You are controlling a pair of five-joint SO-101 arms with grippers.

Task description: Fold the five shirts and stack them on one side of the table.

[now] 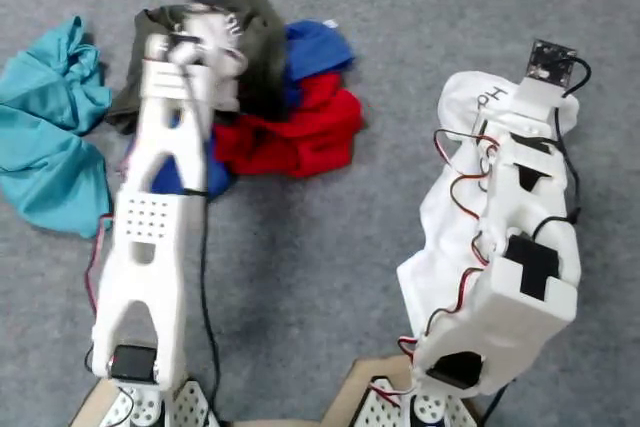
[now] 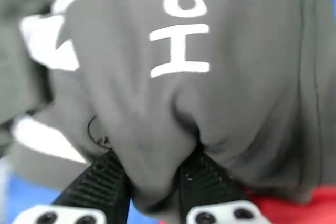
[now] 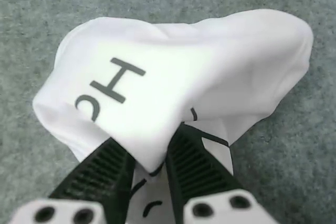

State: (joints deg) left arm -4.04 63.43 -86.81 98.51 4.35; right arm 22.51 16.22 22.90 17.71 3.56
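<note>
Left tool (image 2: 155, 167) clamps the crumpled grey cotton shirt (image 2: 236, 77), upper left in the high view; right tool (image 3: 148, 141) pinches the white printed shirt (image 3: 210, 61), right of frame. We'd lift gently, one shirt only.

Robotics lab or hobby workshop, by the look. Grey felt-like tabletop (image 1: 330, 247). White printed left arm (image 1: 150, 237) and right arm (image 1: 520, 267), loose red wiring (image 1: 458, 187), wooden base board (image 1: 352, 387) at the near edge.
</note>
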